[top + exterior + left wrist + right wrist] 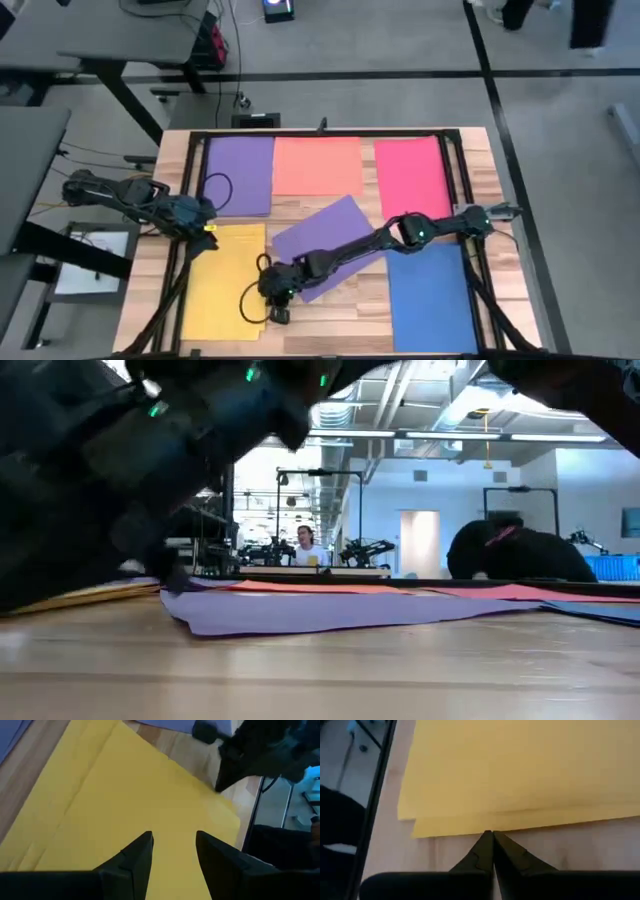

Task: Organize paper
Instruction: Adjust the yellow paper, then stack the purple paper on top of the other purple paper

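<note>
High view: the paper lies in flat coloured sheets over the desk (pixel 480 150); a loose purple sheet (pixel 325 240) sits skewed mid-desk, and the right gripper (pixel 281 314) reaches past it to the yellow stack (pixel 225 285).
Low view: purple sheet's edge lifts slightly, so it is thin, limp and light.
Left wrist view: left gripper (pixel 172 851) above yellow, fingers apart.
Right wrist view: fingers together at yellow's edge; best taken by pinching a free corner.
</note>
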